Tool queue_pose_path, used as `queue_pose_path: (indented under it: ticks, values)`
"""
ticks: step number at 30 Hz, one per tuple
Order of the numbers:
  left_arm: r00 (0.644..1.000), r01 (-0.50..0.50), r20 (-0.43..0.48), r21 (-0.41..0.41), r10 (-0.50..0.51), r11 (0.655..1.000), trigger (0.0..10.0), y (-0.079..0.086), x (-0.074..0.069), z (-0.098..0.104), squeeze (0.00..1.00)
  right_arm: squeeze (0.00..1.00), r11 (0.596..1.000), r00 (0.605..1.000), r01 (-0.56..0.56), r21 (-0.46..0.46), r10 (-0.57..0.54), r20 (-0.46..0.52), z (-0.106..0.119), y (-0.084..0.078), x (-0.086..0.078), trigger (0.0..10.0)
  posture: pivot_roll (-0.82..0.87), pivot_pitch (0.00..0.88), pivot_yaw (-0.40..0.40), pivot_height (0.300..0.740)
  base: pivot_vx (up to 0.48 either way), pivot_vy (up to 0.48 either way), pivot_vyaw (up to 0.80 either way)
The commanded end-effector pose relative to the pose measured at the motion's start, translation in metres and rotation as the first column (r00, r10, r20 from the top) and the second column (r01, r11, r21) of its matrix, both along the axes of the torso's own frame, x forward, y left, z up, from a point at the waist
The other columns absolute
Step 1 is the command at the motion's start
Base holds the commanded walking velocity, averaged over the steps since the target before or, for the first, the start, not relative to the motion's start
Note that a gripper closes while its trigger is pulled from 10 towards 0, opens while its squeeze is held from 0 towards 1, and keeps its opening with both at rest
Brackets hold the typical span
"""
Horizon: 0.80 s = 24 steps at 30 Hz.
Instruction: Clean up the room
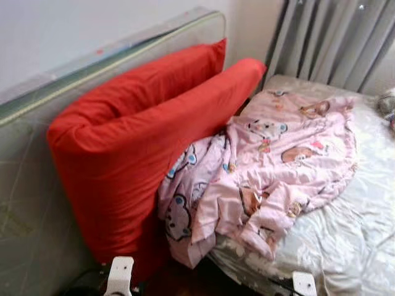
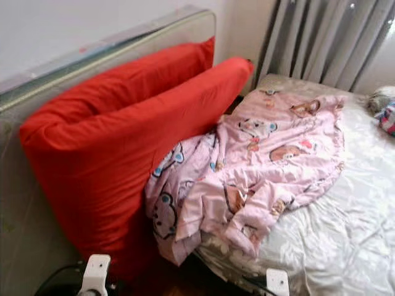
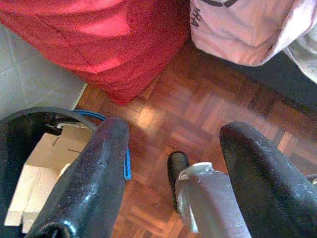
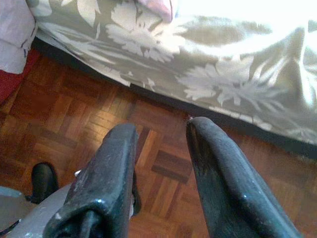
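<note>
Both empty and parted: left gripper (image 3: 171,173), right gripper (image 4: 161,173). Ahead, blanket (image 1: 271,166) overhanging bed (image 1: 352,234); could slip floorward if snagged.

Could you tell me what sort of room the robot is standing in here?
Most likely a bedroom: a bed with a floral sheet carries a crumpled pink cartoon-print blanket, a large red cushion leans beside it, and grey curtains hang behind.
</note>
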<state>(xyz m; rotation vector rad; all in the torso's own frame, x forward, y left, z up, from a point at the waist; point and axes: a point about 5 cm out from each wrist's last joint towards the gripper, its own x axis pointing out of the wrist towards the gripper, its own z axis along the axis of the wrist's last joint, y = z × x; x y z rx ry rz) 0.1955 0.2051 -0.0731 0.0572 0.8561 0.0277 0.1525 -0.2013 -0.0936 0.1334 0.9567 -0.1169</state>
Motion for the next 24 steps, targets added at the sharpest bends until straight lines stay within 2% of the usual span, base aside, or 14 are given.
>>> queue_pose_path:
  ticks: [1,6,12,24]
  values:
    - [1.000,0.007,-0.009,0.010,-0.007,1.000,10.0,0.0013,-0.0028,-0.0013,0.00,0.00,1.000,1.000,-0.003,0.003,0.003,-0.010,-0.0011,0.0013,-0.0021,10.0,-0.02,0.000,-0.011,0.738,0.000,0.000,-0.70]
    - [1.000,0.020,-0.003,0.016,-0.020,1.000,10.0,0.0004,-0.0018,-0.0007,0.00,0.00,1.000,1.000,-0.004,0.003,0.004,-0.010,-0.0012,0.0012,-0.0023,10.0,-0.02,0.000,-0.011,0.738,0.000,0.000,-0.70]
    - [1.000,0.023,0.002,0.026,-0.023,0.999,10.0,-0.0013,0.0002,0.0000,0.00,0.00,1.000,1.000,-0.005,0.003,0.005,-0.011,-0.0012,0.0010,-0.0025,10.0,-0.02,0.000,-0.013,0.738,0.000,-0.430,-0.70]
    - [1.000,0.012,0.028,-0.005,-0.012,1.000,10.0,-0.0058,0.0044,0.0019,0.00,0.00,1.000,1.000,-0.001,0.006,0.001,-0.002,-0.0007,0.0011,-0.0016,10.0,-0.02,0.005,-0.014,0.738,0.000,0.000,-0.64]
